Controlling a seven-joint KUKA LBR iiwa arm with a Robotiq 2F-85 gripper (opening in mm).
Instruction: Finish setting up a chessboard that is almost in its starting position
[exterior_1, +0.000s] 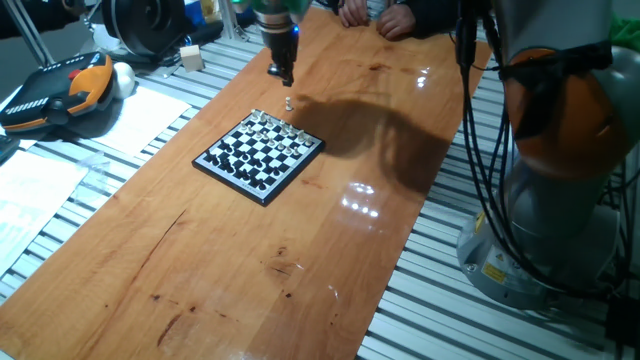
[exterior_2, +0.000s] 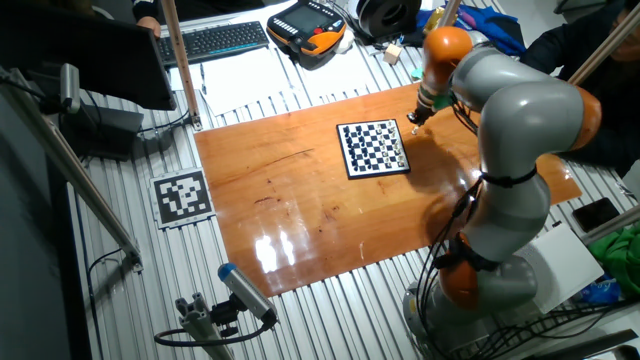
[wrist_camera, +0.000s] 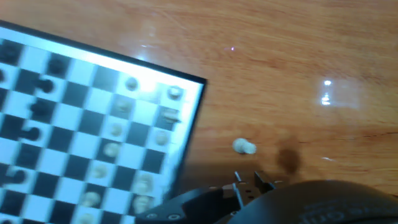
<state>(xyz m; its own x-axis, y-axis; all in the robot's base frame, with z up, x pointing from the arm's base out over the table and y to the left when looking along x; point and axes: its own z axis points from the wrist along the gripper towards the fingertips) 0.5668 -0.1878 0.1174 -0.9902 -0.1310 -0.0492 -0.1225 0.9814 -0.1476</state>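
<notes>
We see the black two-finger gripper, jaws narrow and empty, above a small white chess piece standing on the wooden tabletop, just beside the black-rimmed checkered chessboard.

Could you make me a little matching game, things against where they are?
Things:
1. chessboard
2. loose white piece
3. gripper
4. keyboard

Places:
A. standing on the wooden table, just off the board's rim
B. in the air above the loose piece
C. on the metal bench, beyond the wooden table
D. flat on the wooden table, pieces on it

Pairs: 1-D, 2-A, 3-B, 4-C
</notes>
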